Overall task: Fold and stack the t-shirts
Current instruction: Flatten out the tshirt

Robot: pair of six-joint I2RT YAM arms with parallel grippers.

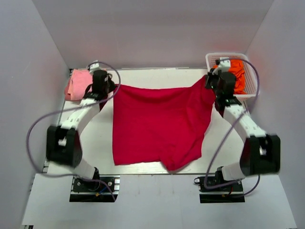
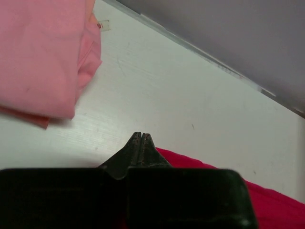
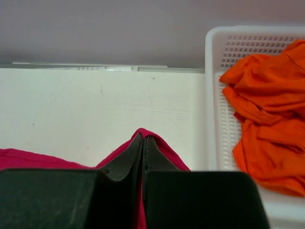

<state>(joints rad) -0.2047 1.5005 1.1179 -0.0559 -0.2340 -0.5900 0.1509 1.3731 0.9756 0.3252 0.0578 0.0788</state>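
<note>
The left arm (image 1: 78, 119) and right arm (image 1: 243, 121) are white links with black joints, black bases (image 1: 94, 183), looping purple cables (image 1: 28, 138).

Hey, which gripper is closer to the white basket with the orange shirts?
Right. The right gripper pinches the red shirt by a corner just beside the basket; the left gripper holds the opposite corner, far across by the pink shirt.

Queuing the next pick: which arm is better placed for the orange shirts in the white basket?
Right, probably: the white plastic basket of orange cloth shirts sits beside the right fingers; the left fingers are by the folded pink shirt.
</note>
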